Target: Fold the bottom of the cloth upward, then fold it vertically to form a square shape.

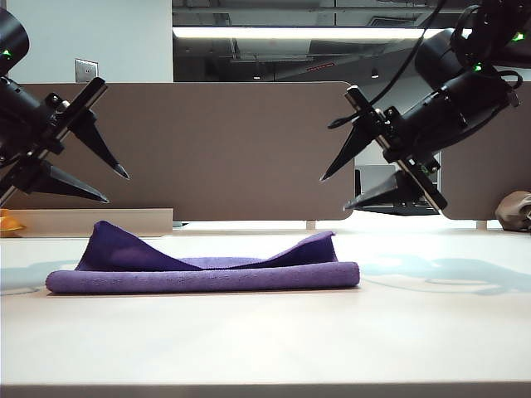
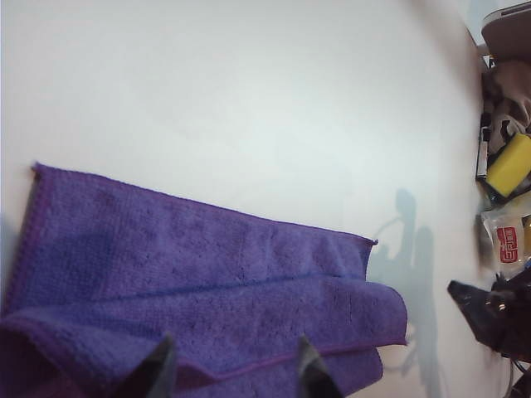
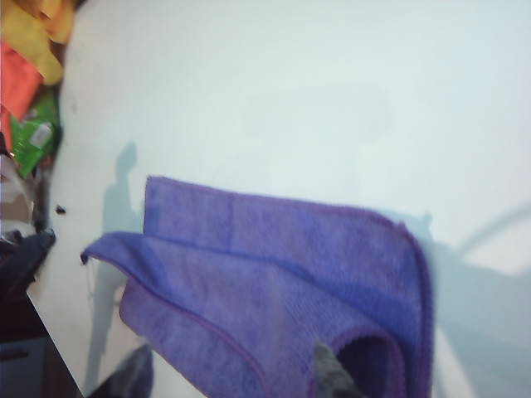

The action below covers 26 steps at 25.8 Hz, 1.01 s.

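A pale bench (image 1: 249, 348) fills the near half of the exterior view, bare and open. At the centre of the view, slightly toward 9 o'clock, lies the cloth (image 1: 203, 269), a purple fuzzy towel. It is already doubled over: a rounded fold faces the camera, and the upper layer lies loosely on the lower one, with its corners lifted at both ends.

Above the cloth and clear of it hang both arms. The left gripper (image 1: 108, 182) is at 10 o'clock, its fingers spread apart and holding nothing. The right gripper (image 1: 340, 191) is at 2 o'clock, fingers likewise spread and empty. Each wrist view shows dark fingertips (image 2: 311, 373) over purple fabric, with no fabric between them.

The first fold, bottom upward, looks done. The vertical fold into a square seems not yet begun. That next move likely calls for pinching both layers together at one end of the strip and carrying them across to the other end.

The upper layer sits skewed on the lower, so stitched edges do not line up; the raised corners may slip. Open bench surrounds the cloth on all sides. Farther back, at 3 o'clock, a small brown lump (image 1: 516, 211) sits well apart, before a tan partition (image 1: 224, 149).
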Motion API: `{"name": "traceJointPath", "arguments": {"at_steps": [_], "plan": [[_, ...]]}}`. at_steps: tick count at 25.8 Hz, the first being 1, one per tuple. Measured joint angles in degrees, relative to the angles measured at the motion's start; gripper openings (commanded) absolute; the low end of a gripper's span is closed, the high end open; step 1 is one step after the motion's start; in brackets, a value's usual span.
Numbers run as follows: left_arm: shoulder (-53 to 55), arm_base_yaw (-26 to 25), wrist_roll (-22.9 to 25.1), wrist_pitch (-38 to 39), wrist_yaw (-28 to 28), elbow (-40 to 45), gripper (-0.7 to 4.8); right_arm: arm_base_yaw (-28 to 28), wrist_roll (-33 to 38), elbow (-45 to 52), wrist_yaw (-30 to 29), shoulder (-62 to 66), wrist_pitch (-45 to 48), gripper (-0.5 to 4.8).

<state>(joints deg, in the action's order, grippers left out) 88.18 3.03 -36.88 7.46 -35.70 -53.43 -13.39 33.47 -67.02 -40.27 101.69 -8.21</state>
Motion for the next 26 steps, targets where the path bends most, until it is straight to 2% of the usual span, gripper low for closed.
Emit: {"name": "traceJointPath", "arguments": {"at_steps": [2,6,11,26], "plan": [[0.0,0.0,0.9,0.0,1.3,0.0,1.83,0.9,0.8,-0.4,-1.9,0.0,-1.3,2.68],[0.1,0.0,2.2,1.3,1.2,0.0,1.83,0.6,-2.1,-0.3,-2.1,0.0,-7.9,2.68],[0.1,0.0,3.0,3.2,0.9,0.0,1.83,0.2,-3.3,-0.3,-2.0,0.0,-10.9,2.76],[0.1,0.0,5.6,7.8,-1.3,0.0,1.83,-3.5,-3.3,-0.3,-1.8,4.2,-9.5,2.75]]}}
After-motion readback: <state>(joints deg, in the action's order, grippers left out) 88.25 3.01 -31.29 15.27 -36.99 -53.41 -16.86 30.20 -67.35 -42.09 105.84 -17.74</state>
